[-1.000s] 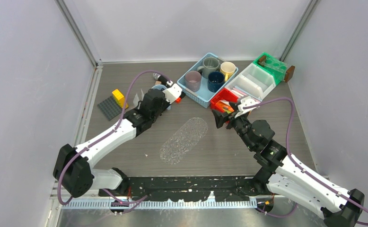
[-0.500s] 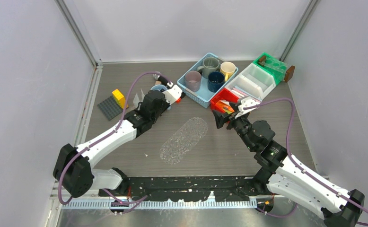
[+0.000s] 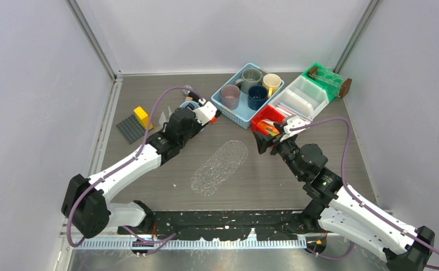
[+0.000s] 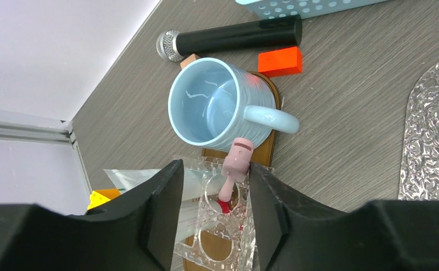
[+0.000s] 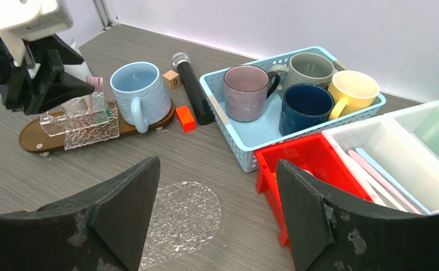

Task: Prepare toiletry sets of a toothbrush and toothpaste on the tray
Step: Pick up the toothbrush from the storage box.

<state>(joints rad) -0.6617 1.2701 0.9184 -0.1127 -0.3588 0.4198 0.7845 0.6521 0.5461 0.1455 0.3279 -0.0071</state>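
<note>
We saw a pale blue mug (image 4: 211,104) just ahead of the left gripper (image 4: 214,172), a black microphone (image 4: 234,36) and an orange block (image 4: 280,61) beyond it, then a blue basket (image 5: 221,116) holding 4 mugs (image 5: 245,93).

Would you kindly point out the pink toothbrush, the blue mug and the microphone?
pink toothbrush (image 4: 234,169), left wrist view, mid shaft.
blue mug (image 4: 269,117), left wrist view, handle.
microphone (image 4: 240,34), left wrist view, black body.

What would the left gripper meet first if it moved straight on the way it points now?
Most likely the pink toothbrush, which stands in the clear holder between the open jaws. The holder comes next, though depth is hard to judge.
</note>
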